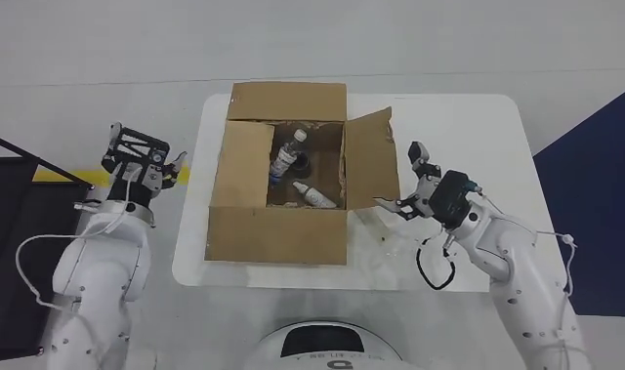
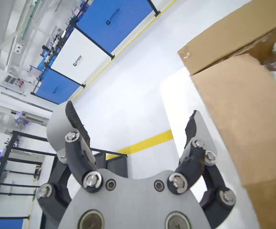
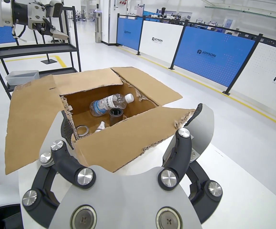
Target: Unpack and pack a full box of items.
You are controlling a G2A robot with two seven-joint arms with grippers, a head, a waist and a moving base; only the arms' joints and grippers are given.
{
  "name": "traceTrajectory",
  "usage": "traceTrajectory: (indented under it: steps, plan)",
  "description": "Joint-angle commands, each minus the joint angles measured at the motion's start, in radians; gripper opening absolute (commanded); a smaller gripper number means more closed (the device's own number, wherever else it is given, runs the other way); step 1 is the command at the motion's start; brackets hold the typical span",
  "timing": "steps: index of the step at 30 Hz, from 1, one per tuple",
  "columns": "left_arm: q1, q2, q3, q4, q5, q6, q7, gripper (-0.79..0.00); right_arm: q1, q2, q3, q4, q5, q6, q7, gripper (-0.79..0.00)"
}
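Observation:
An open cardboard box (image 1: 278, 235) sits mid-table with its left flap folded inward and the others out. Inside lie a clear water bottle (image 3: 106, 107), a black cylinder (image 3: 116, 117), a small white bottle (image 3: 100, 126) and a grey ring (image 3: 82, 130). My right gripper (image 1: 402, 182) is open at the box's right flap (image 3: 128, 141), whose outer edge lies between its fingers. My left gripper (image 2: 132, 117) is open and empty, raised beyond the table's left edge, with the box (image 2: 235, 120) beside it. The left gripper (image 3: 56, 34) is also seen across the box.
The white table (image 1: 469, 136) has bare surface to the right of the box and narrow strips around it. A black shelf rack (image 3: 32, 48) with a clear tub (image 3: 22, 76) stands off the left side. Blue and white partition panels (image 3: 207, 53) line the room behind.

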Motion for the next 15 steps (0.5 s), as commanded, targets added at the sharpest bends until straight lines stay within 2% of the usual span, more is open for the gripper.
traceTrajectory:
  steps: [1,7,12,15]
  plan:
    - [0.008,0.001,-0.048,0.066,-0.075,-0.028,0.026,0.0,0.002,0.0,-0.008,-0.007,-0.007,0.004,0.008,0.0]
    - [-0.02,0.001,-0.052,0.237,-0.135,-0.056,0.096,0.0,0.032,-0.002,-0.054,-0.019,-0.025,0.017,0.062,0.0]
    - [-0.078,0.002,-0.017,0.367,-0.184,-0.103,0.124,0.0,0.072,-0.007,-0.11,-0.016,-0.024,0.033,0.113,0.0]
    - [-0.114,0.002,0.004,0.426,-0.175,-0.094,0.136,0.0,0.087,-0.01,-0.141,-0.017,-0.032,0.044,0.129,0.0]
